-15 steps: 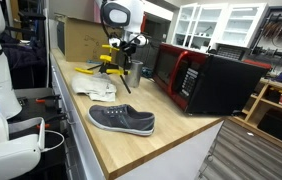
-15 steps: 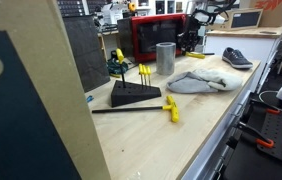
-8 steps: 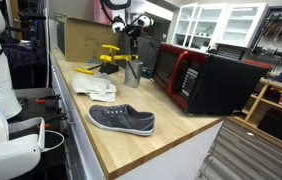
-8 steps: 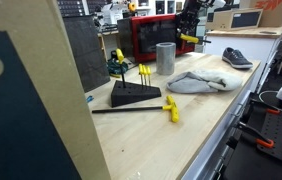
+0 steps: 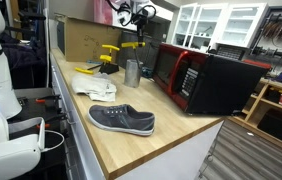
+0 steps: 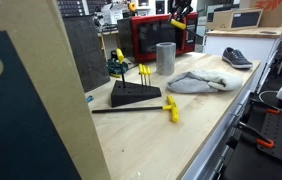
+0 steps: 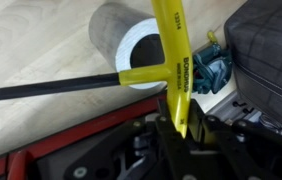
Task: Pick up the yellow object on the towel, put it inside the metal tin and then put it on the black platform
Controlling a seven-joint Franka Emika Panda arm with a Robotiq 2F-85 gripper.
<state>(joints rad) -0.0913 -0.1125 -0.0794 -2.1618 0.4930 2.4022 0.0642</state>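
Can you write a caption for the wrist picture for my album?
The gripper holds a yellow T-handled tool above the open metal tin on the wooden table.

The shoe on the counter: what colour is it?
The shoe is grey with a white sole, clearest in an exterior view.

A long pale wooden worktop point(image 5: 181, 125) runs through a bright workshop. White glass-fronted cabinets point(image 5: 226, 25) line the back wall.

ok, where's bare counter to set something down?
Bare counter between the shoe and the microwave; also between the loose yellow tool by the black stand and the front edge. Crowded around the tin and towel.
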